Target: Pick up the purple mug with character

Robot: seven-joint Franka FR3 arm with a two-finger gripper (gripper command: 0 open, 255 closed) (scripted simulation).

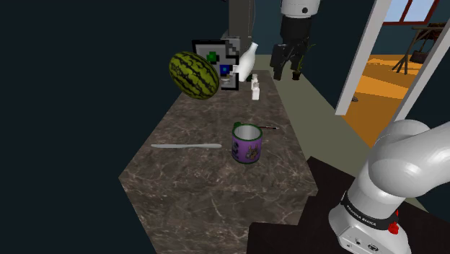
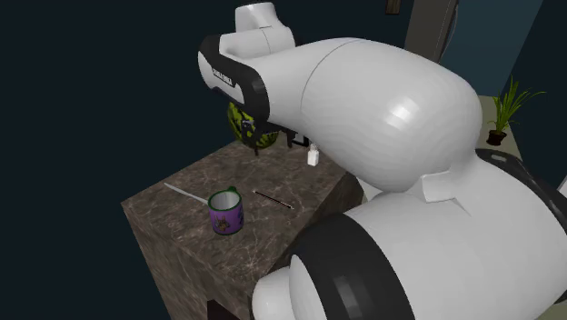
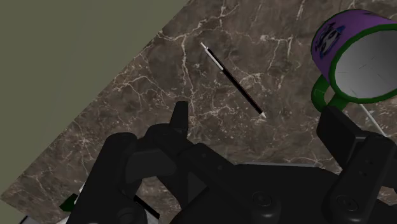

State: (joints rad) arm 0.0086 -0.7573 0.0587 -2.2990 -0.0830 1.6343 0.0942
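The purple mug (image 1: 246, 143) has a green rim, a green handle and a character printed on its side. It stands upright near the middle of the dark marble table (image 1: 202, 195). In the second exterior view the mug (image 2: 225, 211) sits near the table's front corner. My black gripper (image 1: 287, 74) hangs high over the table's far right edge, well away from the mug, and it is open and holds nothing. In the wrist view the mug (image 3: 356, 57) lies beyond the right finger (image 3: 337, 127), outside the gap of the gripper (image 3: 256, 114).
A watermelon (image 1: 193, 74), a framed picture (image 1: 220, 63), a white bottle (image 1: 247, 61) and a small white bottle (image 1: 255, 90) crowd the table's far end. A silver utensil (image 1: 186, 146) lies left of the mug and a thin black stick (image 1: 268, 128) behind it. A doorway (image 1: 389, 65) opens at right.
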